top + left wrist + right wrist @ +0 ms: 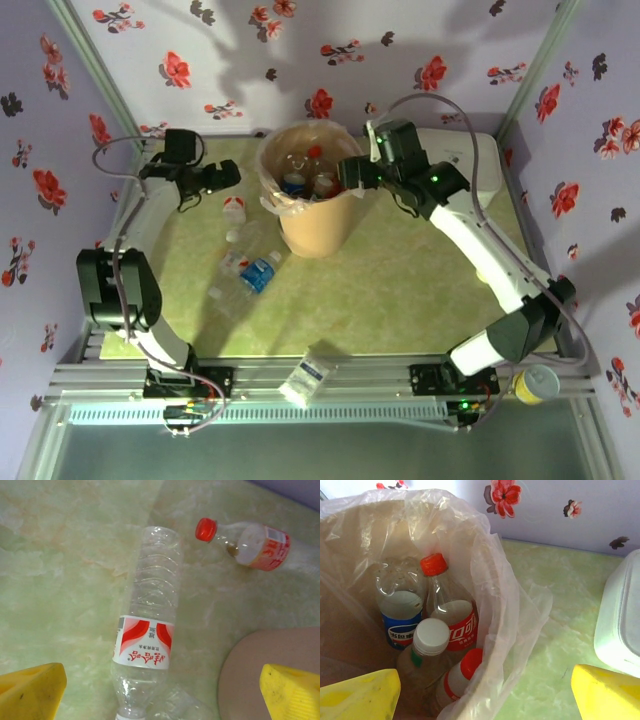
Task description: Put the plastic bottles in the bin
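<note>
Left tool [160,692] and right tool [485,695] were wide open, empty; bottle [147,630] could roll off a skewed left grasp.

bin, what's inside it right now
Inside the bin, lined with a clear bag, four bottles show: a blue-label bottle, a red-label bottle, a white-capped bottle and a small red-capped bottle. They hide the bottom, so anything beneath is unseen.

Items counted
Four plastic bottles [452,625] are counted inside one bin [318,228], at least four outside it, plus one white box [478,165].
</note>
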Motion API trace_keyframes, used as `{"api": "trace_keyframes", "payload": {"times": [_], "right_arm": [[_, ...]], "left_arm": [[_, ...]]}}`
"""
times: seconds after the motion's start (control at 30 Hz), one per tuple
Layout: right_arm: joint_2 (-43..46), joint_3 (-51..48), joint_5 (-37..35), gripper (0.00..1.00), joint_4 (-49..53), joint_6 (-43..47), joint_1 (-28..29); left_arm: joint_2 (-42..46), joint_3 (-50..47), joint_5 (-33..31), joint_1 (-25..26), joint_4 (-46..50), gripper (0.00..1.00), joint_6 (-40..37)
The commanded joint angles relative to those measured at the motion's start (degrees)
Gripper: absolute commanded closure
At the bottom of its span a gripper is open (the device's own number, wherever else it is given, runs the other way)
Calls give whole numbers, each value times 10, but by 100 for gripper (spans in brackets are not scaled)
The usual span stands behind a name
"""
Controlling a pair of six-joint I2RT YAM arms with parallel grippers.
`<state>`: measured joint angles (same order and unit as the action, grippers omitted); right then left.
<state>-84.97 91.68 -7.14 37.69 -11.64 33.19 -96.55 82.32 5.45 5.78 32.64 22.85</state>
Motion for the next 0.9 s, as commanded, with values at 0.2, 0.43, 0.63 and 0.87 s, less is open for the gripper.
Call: {"api": "trace_keyframes", "payload": {"times": [0.2,0.43,0.63,0.87], "right_arm": [[65,-72,-4,13,14,-52,-5],[74,-82,-7,14,28,-55,-6],[96,-99,-17,14,9,-64,-7],[141,-117,3,17,-25,-99,-28]], "left_arm": [[-177,142,-28,8,-2,6,-27],[-303,300,-53,31,91,4,-80],[-340,300,-82,34,94,3,-70],[-355,297,-75,39,68,15,-62]]}}
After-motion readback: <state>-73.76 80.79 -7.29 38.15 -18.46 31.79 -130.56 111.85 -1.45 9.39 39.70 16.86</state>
